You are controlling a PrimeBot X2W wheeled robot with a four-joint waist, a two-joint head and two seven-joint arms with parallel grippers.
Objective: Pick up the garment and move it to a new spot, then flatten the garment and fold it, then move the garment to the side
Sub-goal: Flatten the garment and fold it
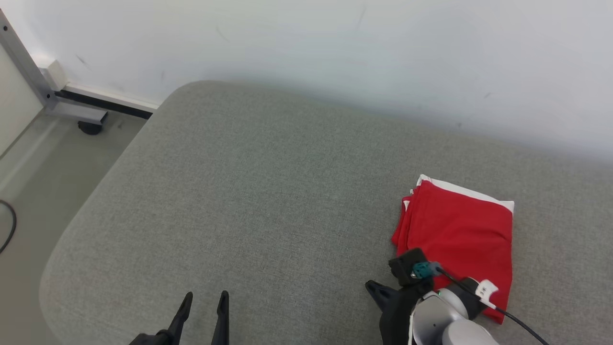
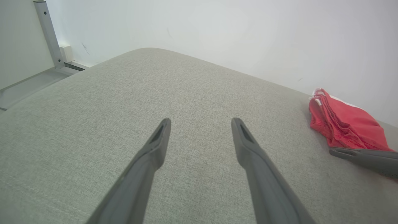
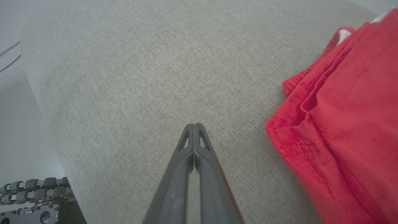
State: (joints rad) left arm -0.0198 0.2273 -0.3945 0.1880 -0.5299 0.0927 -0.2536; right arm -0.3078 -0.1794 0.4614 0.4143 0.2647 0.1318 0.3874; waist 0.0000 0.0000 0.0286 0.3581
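The garment (image 1: pixel 459 235) is red with a white edge and lies folded in a neat stack on the right part of the grey cushion (image 1: pixel 268 191). My right gripper (image 1: pixel 371 286) is shut and empty, lying low just left of the stack's near corner. In the right wrist view its fingers (image 3: pixel 194 126) press together over bare fabric, with the garment (image 3: pixel 348 124) off to their right. Near the front edge my left gripper (image 1: pixel 206 299) stands open and holds nothing. The left wrist view shows its fingers (image 2: pixel 200 123) spread wide, the garment (image 2: pixel 345 124) at far right, and the right gripper's finger (image 2: pixel 360 155) beside it.
A white wall (image 1: pixel 383 48) runs behind the cushion. At the left the cushion's rounded edge drops to the floor, where a metal frame on a caster (image 1: pixel 88 125) and a black cable (image 1: pixel 9 225) lie. The robot's wheeled base (image 3: pixel 31 199) shows below the cushion edge.
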